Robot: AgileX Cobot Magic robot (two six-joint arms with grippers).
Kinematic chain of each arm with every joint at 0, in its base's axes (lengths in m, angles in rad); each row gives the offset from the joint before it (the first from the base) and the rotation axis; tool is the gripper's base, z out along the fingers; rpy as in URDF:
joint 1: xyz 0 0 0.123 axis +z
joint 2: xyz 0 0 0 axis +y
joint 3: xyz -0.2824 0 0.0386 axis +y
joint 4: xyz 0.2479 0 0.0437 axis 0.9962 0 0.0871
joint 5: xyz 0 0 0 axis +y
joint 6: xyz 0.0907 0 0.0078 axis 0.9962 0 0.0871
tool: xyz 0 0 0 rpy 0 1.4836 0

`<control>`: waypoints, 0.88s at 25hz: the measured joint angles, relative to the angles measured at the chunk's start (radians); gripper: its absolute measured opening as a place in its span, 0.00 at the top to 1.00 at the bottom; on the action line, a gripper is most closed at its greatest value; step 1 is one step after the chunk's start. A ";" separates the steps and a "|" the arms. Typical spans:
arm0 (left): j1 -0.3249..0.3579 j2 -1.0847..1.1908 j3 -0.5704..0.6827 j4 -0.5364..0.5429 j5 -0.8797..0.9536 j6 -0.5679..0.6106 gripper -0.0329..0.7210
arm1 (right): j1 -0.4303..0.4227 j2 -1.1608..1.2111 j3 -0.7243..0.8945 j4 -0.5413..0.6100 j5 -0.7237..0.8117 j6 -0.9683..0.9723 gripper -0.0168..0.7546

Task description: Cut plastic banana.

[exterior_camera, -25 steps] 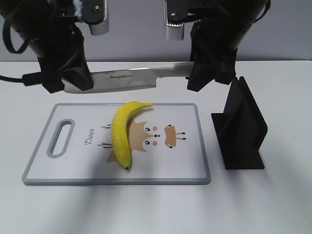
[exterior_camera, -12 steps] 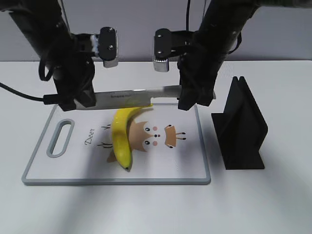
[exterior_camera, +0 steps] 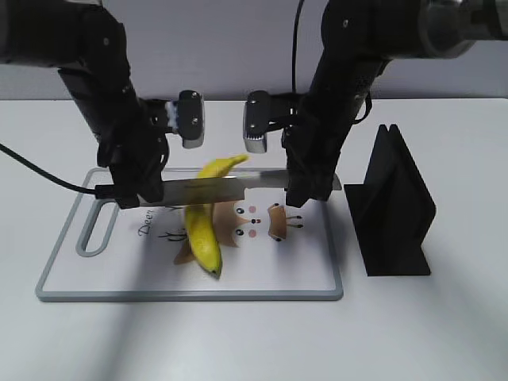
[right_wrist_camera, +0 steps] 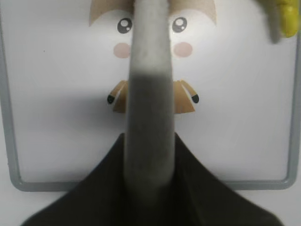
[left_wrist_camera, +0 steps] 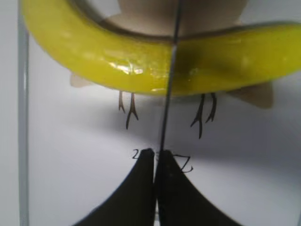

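The plastic banana (exterior_camera: 203, 234) is glossy yellow, curved, and lies on the white cutting board (exterior_camera: 309, 270). A steel knife (exterior_camera: 206, 189) lies level across the banana's upper half. My left gripper (exterior_camera: 127, 194) is shut on the blade's tip end. My right gripper (exterior_camera: 305, 189) is shut on the knife's grey handle (right_wrist_camera: 149, 94). In the left wrist view the thin blade edge (left_wrist_camera: 170, 80) crosses the banana (left_wrist_camera: 117, 61), and the gripper (left_wrist_camera: 155, 157) pinches the blade. The right wrist view shows the banana's end (right_wrist_camera: 284, 16) at top right and the right gripper (right_wrist_camera: 149, 160).
A black angled knife stand (exterior_camera: 393, 206) sits on the table right of the board. The board has a grey rim, a handle slot (exterior_camera: 94, 230) at its left, and a cartoon deer print (right_wrist_camera: 150, 47). White table lies all around.
Both arms have lowered the knife from above the board's far edge down and toward the front, onto the banana. The banana's stem end has tipped up slightly.
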 joint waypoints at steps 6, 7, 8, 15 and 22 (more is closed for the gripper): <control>0.001 0.026 -0.015 -0.006 0.005 0.000 0.97 | -0.002 0.040 -0.006 -0.008 -0.002 0.000 0.75; 0.001 0.028 -0.019 -0.010 0.008 0.001 0.97 | -0.003 0.048 -0.007 -0.010 -0.001 0.000 0.75; 0.001 0.031 -0.020 -0.015 0.011 0.001 0.97 | -0.004 0.054 -0.007 -0.014 -0.001 -0.001 0.75; 0.001 0.035 -0.027 -0.036 0.012 0.005 0.97 | -0.007 0.081 -0.007 -0.028 0.000 -0.003 0.75; 0.002 0.017 -0.020 -0.036 0.008 0.004 0.97 | -0.007 0.079 -0.050 -0.032 0.039 -0.002 0.75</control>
